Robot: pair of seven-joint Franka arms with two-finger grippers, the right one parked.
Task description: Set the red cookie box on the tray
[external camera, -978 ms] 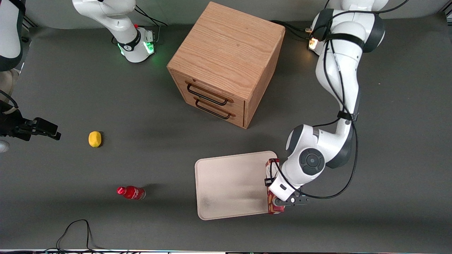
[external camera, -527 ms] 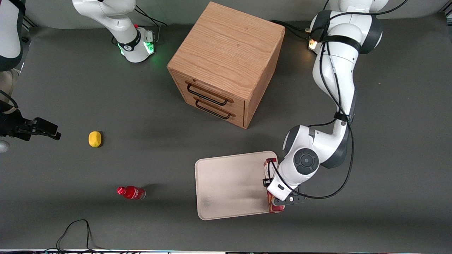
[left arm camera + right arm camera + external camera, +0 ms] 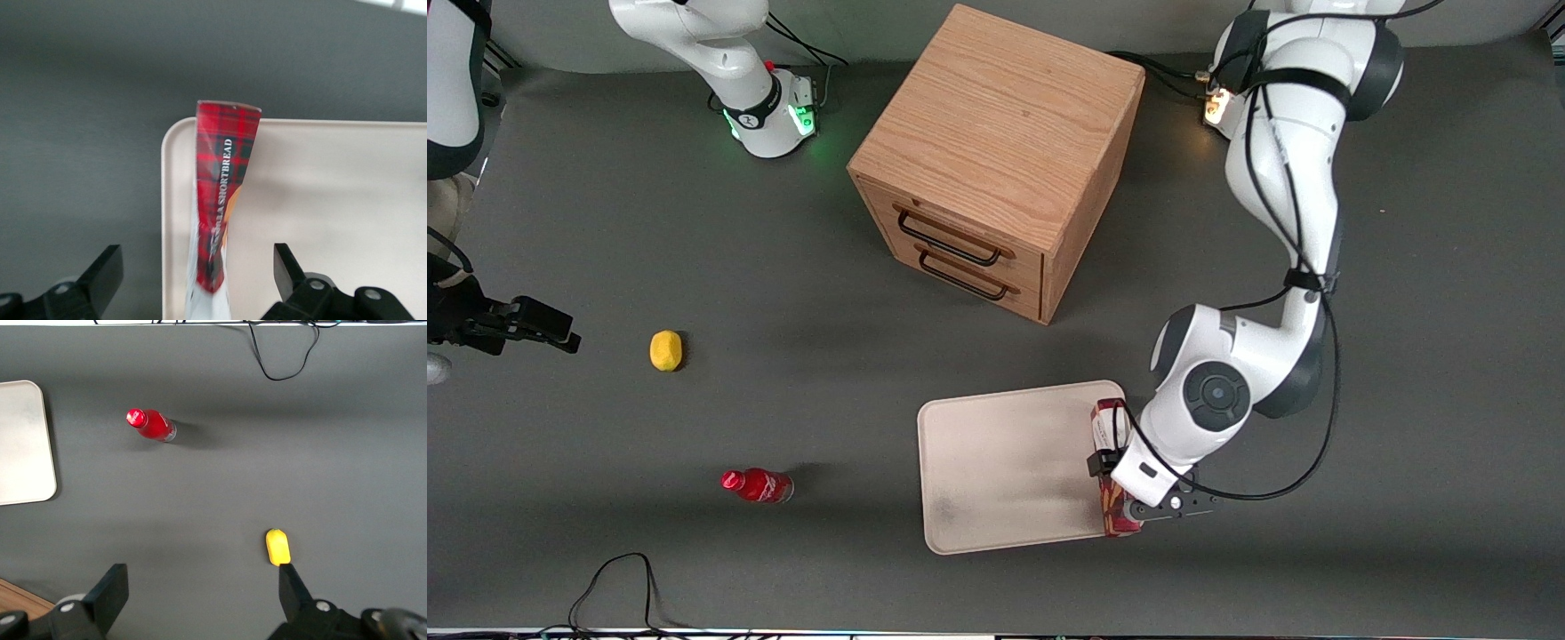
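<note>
Since the earlier front pictures, the left arm's elbow and wrist housing have shifted slightly toward the working arm's end of the desk, while the red cookie box point(image 3: 1110, 467) has stayed along the tray's edge. The box now lies on its narrow side on the tray point(image 3: 1005, 462), along the short rim that faces the working arm's end. In the left wrist view the red cookie box point(image 3: 220, 200) shows its tartan side with white lettering and sits just inside the rim of the tray point(image 3: 175, 220).

The gripper point(image 3: 1138, 498) hangs over about the middle of the box. In the left wrist view the gripper point(image 3: 199, 273) is spread wide: its 2 fingers point(image 3: 103, 277) stand well apart on either side of the box, neither touching it, so it has hold of nothing.

The wooden drawer cabinet point(image 3: 996, 160) with 2 black handles stands farther from the front camera than the tray. Toward the parked arm's end of the desk point(image 3: 783, 293) lie a small red bottle point(image 3: 758, 485) and a yellow lemon point(image 3: 665, 349), well apart from each other.
</note>
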